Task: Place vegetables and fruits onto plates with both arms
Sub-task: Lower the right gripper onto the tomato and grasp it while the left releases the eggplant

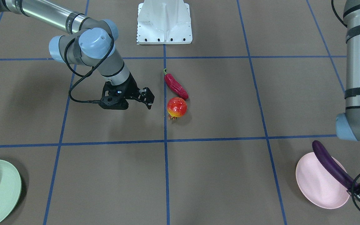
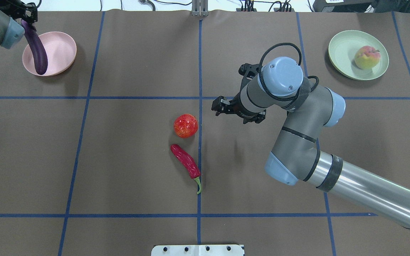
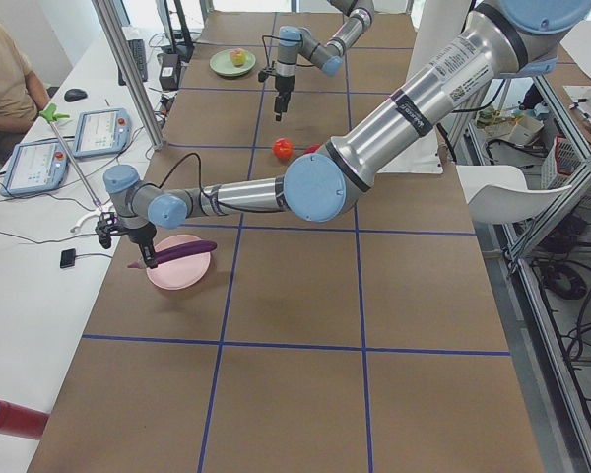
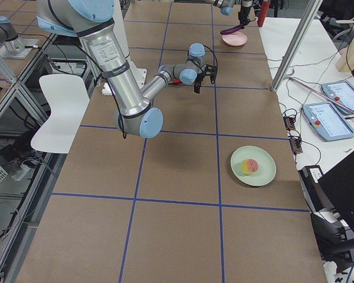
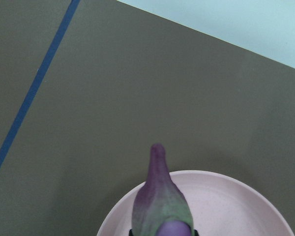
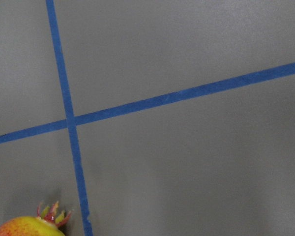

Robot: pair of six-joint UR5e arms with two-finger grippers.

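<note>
My left gripper (image 2: 27,15) is shut on the cap end of the purple eggplant (image 2: 36,49). It holds the eggplant tilted over the pale pink plate (image 2: 62,46), as the left wrist view shows (image 5: 162,201). My right gripper (image 2: 216,106) is open and empty, a little above the table, just right of the red-and-yellow pomegranate (image 2: 185,125). The pomegranate's crown shows in the right wrist view (image 6: 29,227). The red chili (image 2: 185,161) lies next to the pomegranate. The peach (image 2: 367,57) rests on the pale green plate (image 2: 343,46) at the far right.
The white fixed base (image 2: 198,250) stands at the table's near middle edge. Blue tape lines (image 2: 200,89) grid the brown table. A side table with tablets (image 3: 98,133) and a person run along the far side. A white chair (image 4: 59,106) stands behind the robot.
</note>
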